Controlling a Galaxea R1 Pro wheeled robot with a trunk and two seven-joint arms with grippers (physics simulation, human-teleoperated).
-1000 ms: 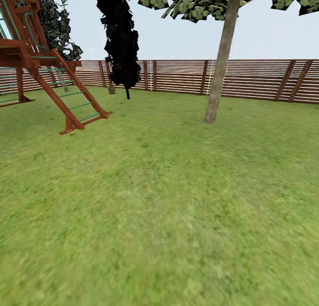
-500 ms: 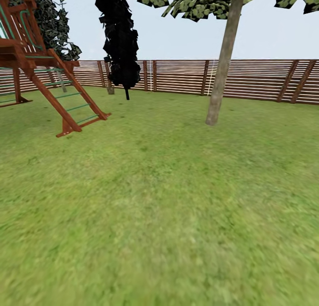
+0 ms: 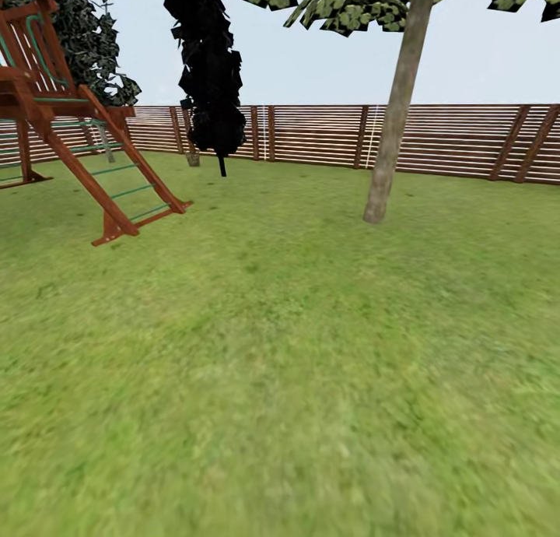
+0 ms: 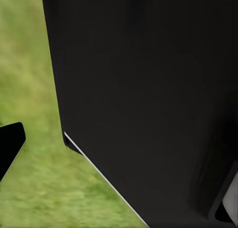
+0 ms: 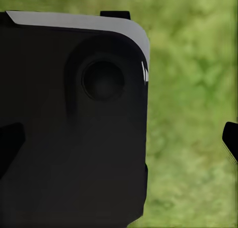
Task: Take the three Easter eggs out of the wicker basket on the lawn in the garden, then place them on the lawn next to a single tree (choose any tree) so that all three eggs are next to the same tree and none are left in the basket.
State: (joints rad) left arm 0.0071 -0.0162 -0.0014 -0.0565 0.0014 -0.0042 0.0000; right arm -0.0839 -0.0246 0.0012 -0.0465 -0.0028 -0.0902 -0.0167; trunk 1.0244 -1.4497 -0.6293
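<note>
Closest to you, both wrist cameras look down past dark robot body panels onto blurred grass. A black fingertip shows at the edge of the left wrist view, another fingertip at the edge of the right; you cannot tell how far either pair is parted, and nothing shows between or beside the fingers.

Ahead, the lawn runs bare and mottled. No eggs or basket appear on the stretch in view.

Further out, the tree with the pale grey trunk sits a little lower and further right in the head view than a second ago, the wooden play structure has slid left, so your base is rolling forward. Behind them stand the thin black-stemmed tree and the slat fence.

Judgement: you're in transit; basket not yet located.
</note>
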